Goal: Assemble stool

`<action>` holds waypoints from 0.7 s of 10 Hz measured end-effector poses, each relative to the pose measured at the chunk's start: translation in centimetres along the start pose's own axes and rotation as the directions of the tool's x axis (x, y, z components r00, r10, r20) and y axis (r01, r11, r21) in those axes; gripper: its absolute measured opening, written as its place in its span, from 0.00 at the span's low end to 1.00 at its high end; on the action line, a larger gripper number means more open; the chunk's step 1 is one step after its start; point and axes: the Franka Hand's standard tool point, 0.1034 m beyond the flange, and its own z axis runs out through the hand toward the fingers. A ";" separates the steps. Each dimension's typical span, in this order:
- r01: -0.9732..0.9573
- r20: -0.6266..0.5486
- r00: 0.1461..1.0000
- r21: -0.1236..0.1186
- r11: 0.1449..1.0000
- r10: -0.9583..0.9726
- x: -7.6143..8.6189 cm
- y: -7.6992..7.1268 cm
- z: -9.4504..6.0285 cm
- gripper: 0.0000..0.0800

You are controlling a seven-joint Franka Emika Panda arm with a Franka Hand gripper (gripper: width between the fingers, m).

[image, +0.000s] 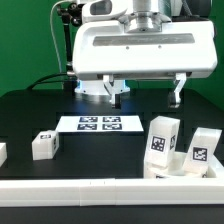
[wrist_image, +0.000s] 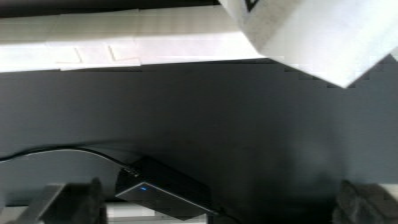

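Two-finger gripper hung released, fingers wide apart, nothing btwn them, over the dark tabletop twd its near edge. Round thick white plastic seat disc sat by the near edge, with two leg blocks standing on it. Small white tagged rectangular leg block and second leg block stood close together at the near edge, exterior view's right corner. Third leg block sat nearer the left. Risk, imo: coming down among those legs could clip the disc rim & shove it. The crowded legs could topple if one got grabbed.
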 end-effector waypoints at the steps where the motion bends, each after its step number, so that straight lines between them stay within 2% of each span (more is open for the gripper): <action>1: 0.000 -0.001 1.000 0.000 1.000 0.000 0.0 0.0 0.0 0.81; 2: 0.000 0.002 1.000 0.000 1.000 0.000 -0.1 0.0 0.0 0.81; 3: -0.058 0.115 0.992 0.004 0.998 0.057 -1.1 -0.2 0.4 0.81; 5: -0.098 0.270 0.958 0.004 0.995 0.093 -0.9 -0.6 0.5 0.81; 7: -0.104 0.363 0.927 0.005 0.995 0.095 -0.9 -0.5 0.2 0.81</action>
